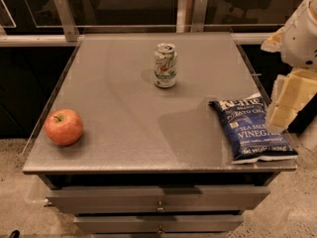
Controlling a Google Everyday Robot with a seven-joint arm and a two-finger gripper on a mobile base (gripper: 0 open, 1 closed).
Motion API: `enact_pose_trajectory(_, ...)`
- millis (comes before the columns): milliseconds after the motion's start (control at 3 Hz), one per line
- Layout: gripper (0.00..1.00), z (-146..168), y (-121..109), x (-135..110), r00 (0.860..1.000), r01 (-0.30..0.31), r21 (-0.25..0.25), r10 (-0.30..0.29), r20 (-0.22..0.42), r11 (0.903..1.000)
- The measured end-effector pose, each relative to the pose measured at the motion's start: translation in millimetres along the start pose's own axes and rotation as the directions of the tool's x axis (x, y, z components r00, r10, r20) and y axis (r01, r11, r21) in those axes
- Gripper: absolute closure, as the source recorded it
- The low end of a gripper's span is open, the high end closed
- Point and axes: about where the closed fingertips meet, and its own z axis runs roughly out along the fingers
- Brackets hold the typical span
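Note:
My gripper (281,114) hangs at the right edge of the camera view, well above the right side of a blue bag of sea salt and vinegar chips (250,130). The bag lies flat at the table's front right corner and is the nearest thing to the gripper. I cannot see that the gripper holds anything. A white and green soda can (165,65) stands upright near the middle back of the grey tabletop (129,108). At the front left lies a red apple (64,127).
The table has two drawers (158,198) with small knobs under its front edge. A rail with metal brackets (66,18) and dark glass runs behind it. Speckled floor (292,212) shows below on both sides.

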Motion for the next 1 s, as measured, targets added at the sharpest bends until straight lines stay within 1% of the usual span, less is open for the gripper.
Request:
enact_pose_trajectory(333,0.0,0,0,0,1.0,0.0,0.0,0.0,0.0,1.0)
enact_pose_trajectory(667,0.0,2,-1,-7,0.999,0.013,0.017,-0.013,0.034,0.9998)
enact_pose_trajectory(1000,0.0,9,-4,-23,0.993,0.033,0.028,-0.036,0.115,0.9991)
